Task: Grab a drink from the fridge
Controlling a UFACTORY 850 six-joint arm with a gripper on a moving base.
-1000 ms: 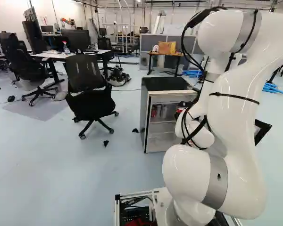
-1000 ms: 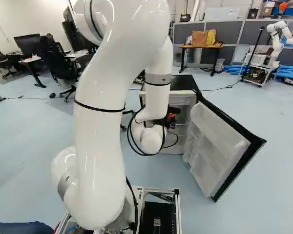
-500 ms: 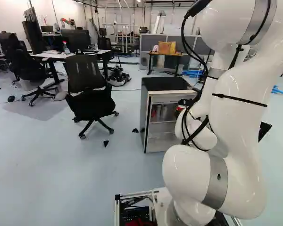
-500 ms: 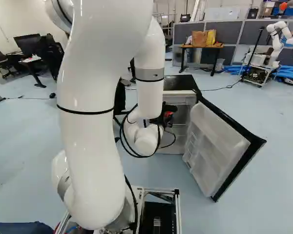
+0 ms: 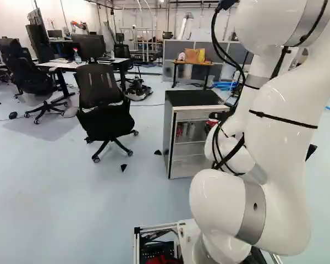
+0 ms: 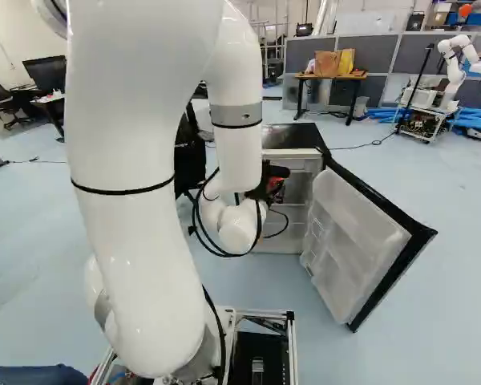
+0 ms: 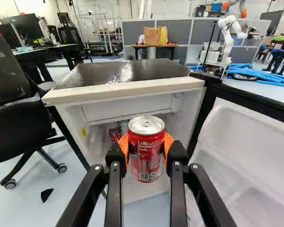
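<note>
In the right base view my gripper (image 6: 266, 180) is partly hidden by the arm, in front of the fridge (image 6: 292, 164). A red soda can (image 7: 146, 153) stands upright in the wrist view, pinched from two sides by the orange pads of my gripper (image 7: 146, 147). The can is just outside the fridge opening, below the height of its white-edged top (image 7: 128, 90). Behind it, on the inside shelf, are another red can (image 7: 115, 135) and a silver can beside it, partly covered by the held one.
The fridge door (image 6: 357, 241) stands wide open, with clear bins on its inner face. A black office chair (image 5: 102, 104) is on the fridge's other side. Small black pieces (image 5: 124, 167) lie on the floor. Another robot (image 6: 453, 68) stands far back near blue tubes.
My arm has drawn back and its upper links have swung, shifting left in the right base view. The gripper has moved a little left and up there, carrying the can. Base and fridge stay put.
</note>
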